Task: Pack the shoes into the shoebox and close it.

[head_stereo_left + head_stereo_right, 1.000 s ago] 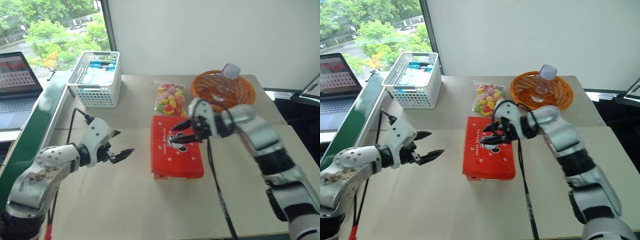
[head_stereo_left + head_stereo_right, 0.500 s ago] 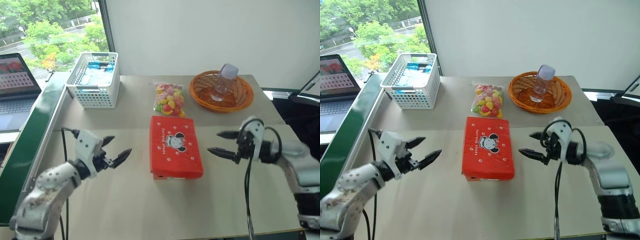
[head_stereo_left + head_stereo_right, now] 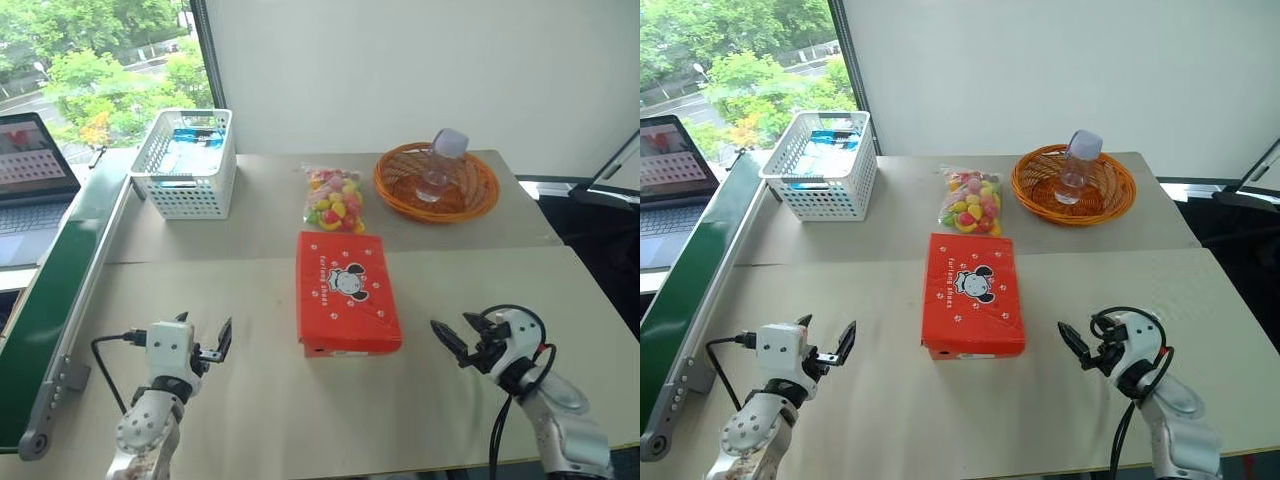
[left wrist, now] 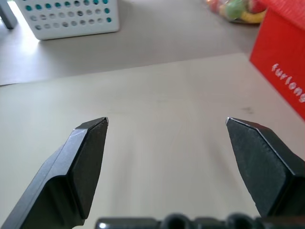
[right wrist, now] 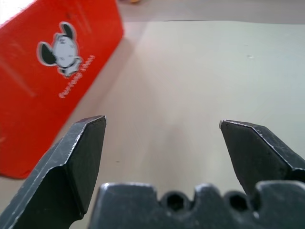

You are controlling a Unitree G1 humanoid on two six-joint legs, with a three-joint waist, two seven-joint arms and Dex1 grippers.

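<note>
Grippers, left [image 3: 212, 344] and right [image 3: 458, 334], spread wide and empty near table's [image 3: 260, 410] front edge, flanking box [image 3: 346, 291]. Box shut mid-table, lid down; task likely finished, hence arms drawing back.

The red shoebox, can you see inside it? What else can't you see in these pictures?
- Inside the shoebox: its closed lid hides it in both eye views, so whether shoes are in it cannot be told.
- White basket: the blue contents show through the lattice wall, too small to identify.
- Laptop: cut off by the left edge of the eye views.
- Shoebox lettering: cut off by the edge in the left wrist view.
</note>
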